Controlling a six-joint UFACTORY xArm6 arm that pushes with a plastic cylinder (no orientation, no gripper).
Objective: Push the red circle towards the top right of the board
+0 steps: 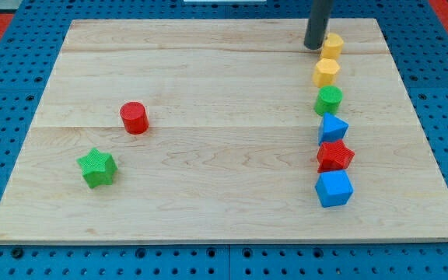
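Note:
The red circle (134,117) is a short red cylinder at the view's left middle of the wooden board (208,194). My tip (314,47) is the lower end of a dark rod near the view's top right, just left of a yellow block (332,44). The tip is far to the right of and above the red circle, not touching it.
A green star (97,168) lies below-left of the red circle. Down the view's right runs a column: yellow block, yellow hexagon (327,72), green circle (328,99), blue block (333,128), red star (334,156), blue cube (334,188). Blue pegboard surrounds the board.

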